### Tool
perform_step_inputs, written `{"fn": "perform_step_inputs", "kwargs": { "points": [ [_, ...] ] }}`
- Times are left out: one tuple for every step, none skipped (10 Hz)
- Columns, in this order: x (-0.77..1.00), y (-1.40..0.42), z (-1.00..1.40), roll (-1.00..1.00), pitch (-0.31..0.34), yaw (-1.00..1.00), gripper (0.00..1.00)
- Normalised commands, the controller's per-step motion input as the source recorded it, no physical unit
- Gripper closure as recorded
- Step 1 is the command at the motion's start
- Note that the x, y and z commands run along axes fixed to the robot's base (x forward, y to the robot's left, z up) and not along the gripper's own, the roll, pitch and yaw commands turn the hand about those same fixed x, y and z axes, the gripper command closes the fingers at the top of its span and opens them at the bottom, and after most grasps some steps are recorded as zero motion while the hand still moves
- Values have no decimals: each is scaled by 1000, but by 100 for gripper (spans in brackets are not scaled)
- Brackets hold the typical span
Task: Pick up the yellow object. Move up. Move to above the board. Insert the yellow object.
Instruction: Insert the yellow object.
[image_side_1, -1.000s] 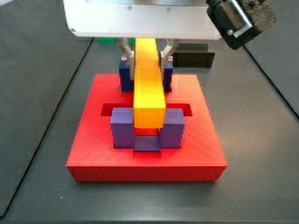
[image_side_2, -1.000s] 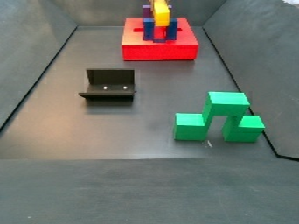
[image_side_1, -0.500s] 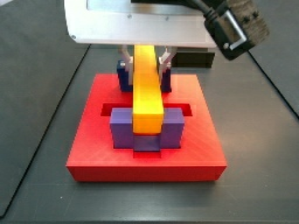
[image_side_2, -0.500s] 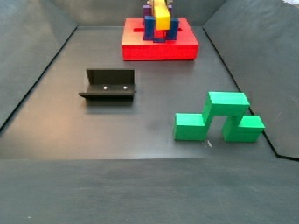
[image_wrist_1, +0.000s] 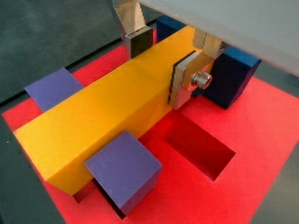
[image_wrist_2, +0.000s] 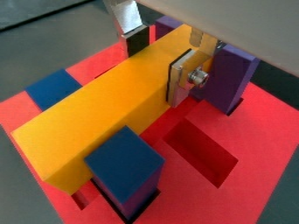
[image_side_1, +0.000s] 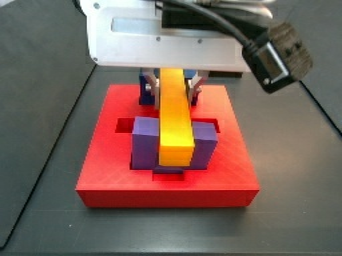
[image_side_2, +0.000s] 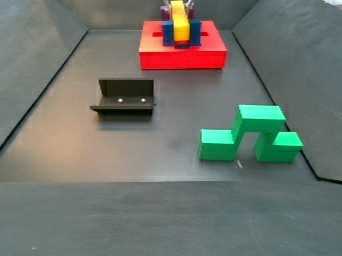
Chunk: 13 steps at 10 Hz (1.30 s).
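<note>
The yellow object (image_side_1: 175, 125) is a long yellow-orange bar lying level between the blue-purple posts (image_side_1: 201, 145) of the red board (image_side_1: 167, 186). My gripper (image_side_1: 171, 80) is low over the board's middle, shut on the bar's middle. In both wrist views the silver fingers (image_wrist_1: 184, 80) (image_wrist_2: 183, 76) clamp the bar (image_wrist_1: 105, 114) (image_wrist_2: 105, 114) from both sides, the gripper (image_wrist_1: 162, 61) (image_wrist_2: 160, 59) astride it. Posts (image_wrist_1: 122, 171) (image_wrist_2: 122, 166) flank the bar closely. A side view shows the board (image_side_2: 183, 58) at the far end with the bar (image_side_2: 178, 18) on it.
The dark fixture (image_side_2: 124, 98) stands on the floor left of centre. Green blocks (image_side_2: 254, 135) sit at the near right. An open recessed slot (image_wrist_1: 198, 149) lies in the board beside the bar. Dark walls ring the floor.
My gripper has moved down with the yellow object. The bar now sits lower, down between the posts instead of above them.
</note>
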Motion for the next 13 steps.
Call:
{"fn": "perform_step_inputs", "kwargs": {
  "points": [
    [0, 0, -234, 141, 13, 0, 100],
    [0, 0, -229, 120, 0, 0, 100],
    [-34, -3, -206, 104, 0, 0, 100],
    [0, -97, -160, 31, -49, 49, 100],
    [0, -109, -166, 23, -36, 37, 100],
    [49, -106, -146, 17, -20, 34, 100],
    [149, -106, -146, 24, -10, 74, 100],
    [137, -20, -171, 56, 0, 80, 100],
    [137, 0, -180, 76, 0, 77, 100],
    [129, 77, -123, 70, 0, 11, 100],
    [131, 120, -74, 57, 10, 0, 100],
    [60, 151, -49, 53, 20, 0, 100],
    [0, 151, -37, 56, 20, 0, 100]
  ]
}}
